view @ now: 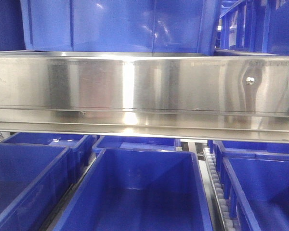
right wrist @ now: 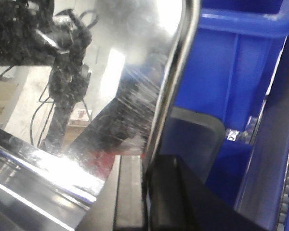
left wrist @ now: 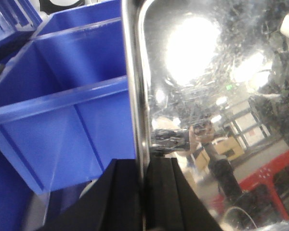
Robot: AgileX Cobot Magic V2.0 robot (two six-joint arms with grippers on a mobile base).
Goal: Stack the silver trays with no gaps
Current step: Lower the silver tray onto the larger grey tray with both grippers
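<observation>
Silver tray [left wrist: 207,96] rim clamped in your left end effector [left wrist: 143,166]: in the left wrist view, the two black fingers [left wrist: 120,192] sit one on each side of the thin rolled rim, closed against it. From the grip the rim runs straight up the picture and bends at a rounded corner near the top. To the right of the rim lies the tray's shiny surface, full of bright glare and reflections of the room. To the left of the rim is a deep blue bin [left wrist: 62,106] with a divider wall across it.

Your right end effector [right wrist: 145,166] is also clamped on a silver tray [right wrist: 125,72]. In the right wrist view its black fingers [right wrist: 168,192] pinch the rim from both sides, and the rim rises and curves over at the top. Here the mirrored surface is to the left of the rim and a blue bin [right wrist: 231,72] stands just beyond it to the right. You cannot tell from these views whether both end effectors hold the same tray.

The front view is filled by a broad flat steel rail [view: 135,82] crossing the whole width, with one screw [view: 250,80] near its right end. Blue bins [view: 139,192] stand open below it, and another bin [view: 115,24] rests above it.
</observation>
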